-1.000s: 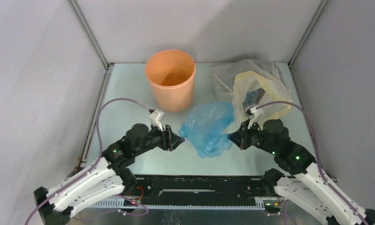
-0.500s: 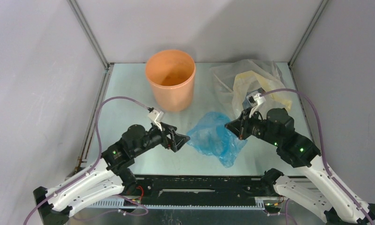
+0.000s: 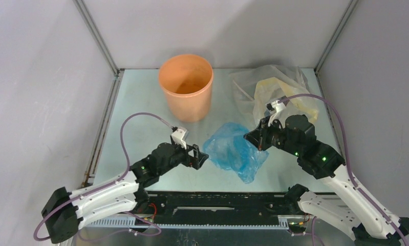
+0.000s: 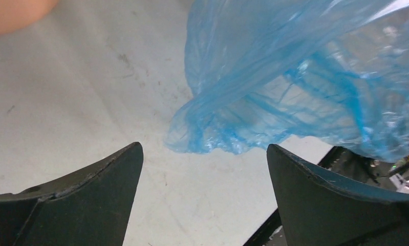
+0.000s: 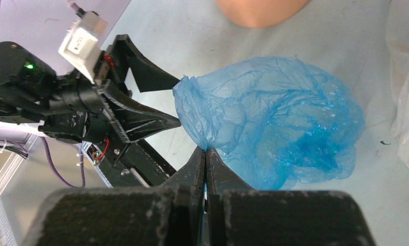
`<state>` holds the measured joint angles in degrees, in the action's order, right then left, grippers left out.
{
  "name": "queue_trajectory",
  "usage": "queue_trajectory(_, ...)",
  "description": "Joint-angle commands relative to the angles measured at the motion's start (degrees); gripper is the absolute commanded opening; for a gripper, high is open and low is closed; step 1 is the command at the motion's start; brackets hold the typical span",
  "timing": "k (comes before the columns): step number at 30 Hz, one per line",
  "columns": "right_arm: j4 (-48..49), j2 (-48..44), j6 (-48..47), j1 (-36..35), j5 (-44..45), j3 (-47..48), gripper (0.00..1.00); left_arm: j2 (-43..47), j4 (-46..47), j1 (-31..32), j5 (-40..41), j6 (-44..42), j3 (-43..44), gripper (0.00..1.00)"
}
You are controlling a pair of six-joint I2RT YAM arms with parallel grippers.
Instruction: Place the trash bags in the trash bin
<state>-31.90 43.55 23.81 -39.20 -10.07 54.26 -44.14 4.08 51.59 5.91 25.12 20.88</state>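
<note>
Grey walls (image 3: 38,77) close in a pale grey-green table (image 3: 135,113), and on it there are one bin, two bags and two arms.

On the left, the left gripper (image 3: 202,155) sits low over the table with its jaws spread wide and nothing between them. Its wrist view shows the two dark fingers (image 4: 89,205) either side of bare tabletop, with the nearest edge of blue film just ahead of their tips, not touching.

Behind it, toward the back of the table, stands the single round orange-tan plastic trash bin (image 3: 186,97), upright and lidless.

Near the middle front lies the one thin, crinkled, translucent light-blue trash bag (image 3: 233,151), in front of the trash bin, to its right and apart from it, between the two grippers.

At the bag's upper right edge is the right gripper (image 3: 250,137). Its jaws are pressed together, and its wrist view shows the blue film caught at the very tips.

Farthest right, at the back, sits one larger yellowish-clear plastic bag (image 3: 286,95), crumpled.
</note>
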Motion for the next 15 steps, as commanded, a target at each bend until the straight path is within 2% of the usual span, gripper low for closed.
queue_trajectory(1,0.54,-0.13,-0.61,0.0,0.83,2.01,0.0,-4.75,12.56,-1.61,-0.63,1.95,-2.51,1.0)
queue_trajectory(8,0.39,-0.34,-1.47,0.06,0.0,2.06,0.0,-15.62,22.35,-5.72,-6.79,4.51,-2.8,0.99)
queue_trajectory(15,-0.27,-0.14,-1.84,0.42,1.54,2.08,0.0,-25.54,27.2,-6.67,-11.46,3.73,-0.16,0.85)
